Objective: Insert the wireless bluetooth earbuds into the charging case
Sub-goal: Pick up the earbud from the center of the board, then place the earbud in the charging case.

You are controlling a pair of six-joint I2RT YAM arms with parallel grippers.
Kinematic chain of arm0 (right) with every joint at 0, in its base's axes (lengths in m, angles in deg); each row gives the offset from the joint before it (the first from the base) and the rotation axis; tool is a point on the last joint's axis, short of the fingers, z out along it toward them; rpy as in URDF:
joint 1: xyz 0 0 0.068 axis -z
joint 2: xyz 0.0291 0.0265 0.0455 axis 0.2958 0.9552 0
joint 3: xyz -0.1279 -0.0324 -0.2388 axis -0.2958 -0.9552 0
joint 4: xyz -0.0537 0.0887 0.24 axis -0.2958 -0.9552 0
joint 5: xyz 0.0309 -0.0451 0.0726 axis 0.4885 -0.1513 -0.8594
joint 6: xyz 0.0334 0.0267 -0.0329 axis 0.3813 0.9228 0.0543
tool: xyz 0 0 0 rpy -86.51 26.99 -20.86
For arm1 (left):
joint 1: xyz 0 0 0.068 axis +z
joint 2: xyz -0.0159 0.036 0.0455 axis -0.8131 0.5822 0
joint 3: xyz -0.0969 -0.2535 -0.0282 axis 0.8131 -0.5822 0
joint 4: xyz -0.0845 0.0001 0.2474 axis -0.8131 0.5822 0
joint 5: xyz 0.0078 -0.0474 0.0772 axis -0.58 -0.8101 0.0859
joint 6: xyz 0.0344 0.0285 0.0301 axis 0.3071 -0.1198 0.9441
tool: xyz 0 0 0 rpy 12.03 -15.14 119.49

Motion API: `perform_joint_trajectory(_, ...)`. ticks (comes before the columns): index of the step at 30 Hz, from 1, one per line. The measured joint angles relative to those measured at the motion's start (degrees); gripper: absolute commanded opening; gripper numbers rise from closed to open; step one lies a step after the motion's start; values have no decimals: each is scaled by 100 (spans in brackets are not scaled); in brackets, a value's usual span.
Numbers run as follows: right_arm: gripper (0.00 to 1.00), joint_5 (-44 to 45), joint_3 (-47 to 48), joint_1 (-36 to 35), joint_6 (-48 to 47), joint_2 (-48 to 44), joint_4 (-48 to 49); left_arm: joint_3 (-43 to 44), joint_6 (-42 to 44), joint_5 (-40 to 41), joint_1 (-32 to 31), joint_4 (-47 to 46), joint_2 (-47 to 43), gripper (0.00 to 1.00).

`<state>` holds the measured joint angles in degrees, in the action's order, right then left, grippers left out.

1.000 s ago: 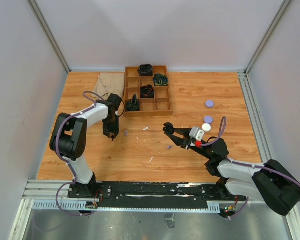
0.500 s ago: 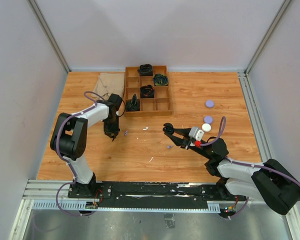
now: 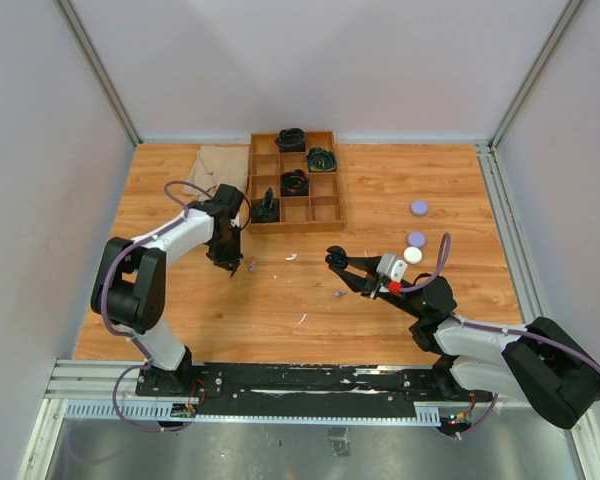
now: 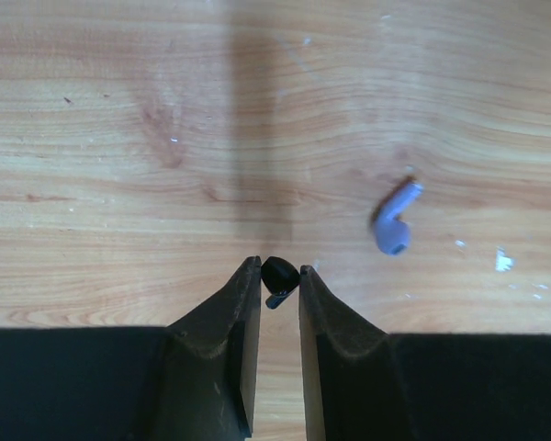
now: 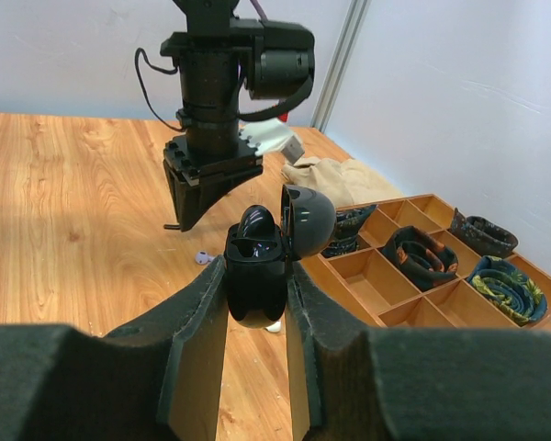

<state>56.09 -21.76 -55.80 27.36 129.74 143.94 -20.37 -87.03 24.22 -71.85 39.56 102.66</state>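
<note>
While the top view is taking in both arms over the table [image 3: 400, 180], the left gripper [image 3: 230, 266] is pointing down left of centre, below the lower left corner of the wooden tray [image 3: 300, 227], with a lilac earbud [image 3: 251, 265] lying just to its right. A white earbud [image 3: 291, 256] is lying further right, a second lilac earbud [image 3: 338, 294] is sitting near centre, and another white earbud [image 3: 302, 319] is lying lower down. The right gripper [image 3: 335, 260] is reaching in from the lower right, gripping the black charging case [image 3: 332, 257]. Three pucks [image 3: 415, 239] are sitting at mid right. In the left wrist view, the left gripper [image 4: 278, 273] is standing narrow, its tips pinching the black earbud [image 4: 278, 275] at bottom centre; the lilac earbud [image 4: 392, 225] is lying apart, to the upper right. In the right wrist view, the right gripper [image 5: 254, 276] is clamping the charging case [image 5: 254, 280] upright at centre with its lid hanging open to the right. The left gripper [image 5: 188, 207] is hanging beyond it, the lilac earbud [image 5: 202, 257] lying just below, and the wooden tray [image 5: 413, 276] is sitting at the right.
</note>
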Motion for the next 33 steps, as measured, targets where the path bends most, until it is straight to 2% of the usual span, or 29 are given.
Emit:
perform_joint_trajectory(19, 1, 0, 463, 0, -105, -247, -728, -341, -245, -931, -629, -1292, -2415, 22)
perform_joint_trajectory(27, 1, -7, 702, -2, -107, -398, -1080, -619, -439, -1467, -916, -2234, -3445, 22)
perform_joint_trajectory(33, 1, -9, 763, -4, -76, -389, -1200, -852, -610, -1904, -1209, -2994, -3845, 22)
